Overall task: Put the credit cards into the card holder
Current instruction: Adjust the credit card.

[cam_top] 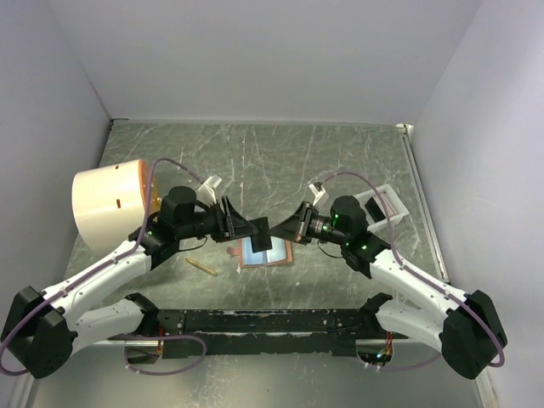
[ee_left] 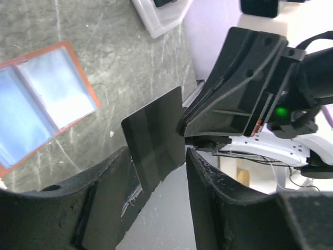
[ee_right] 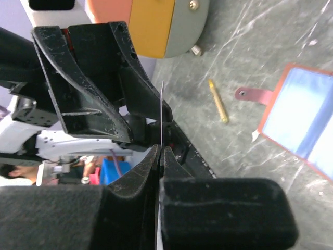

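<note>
The right gripper (ee_right: pixel 161 148) is pinching a credit card (ee_left: pixel 156 138) by one long edge, its black jaws pressed tight on the thin plastic (from the right wrist the card is showing only as a hairline edge). The card is hanging in the air over the middle of the bench (cam_top: pixel 280 161), a flat, glossy rectangle looking dark in shadow. The left gripper (ee_left: pixel 158 156) is facing it with jaws standing moderately apart, one rough black finger on either side of the card; whether either is touching it is unclear.

Directly below, the card holder (cam_top: pixel 265 252) is lying open and flat, toward the near edge. It is a tan-brown bordered rectangle with pale blue panels filling both halves, and its small snap tab (ee_right: pixel 252 95) is sticking out sideways. A short yellow stick (cam_top: pixel 201 266) is lying just beside it. A cream cylinder (cam_top: pixel 109 204) is standing by the left edge and a white plastic tray (cam_top: pixel 382 204) by the right.
</note>
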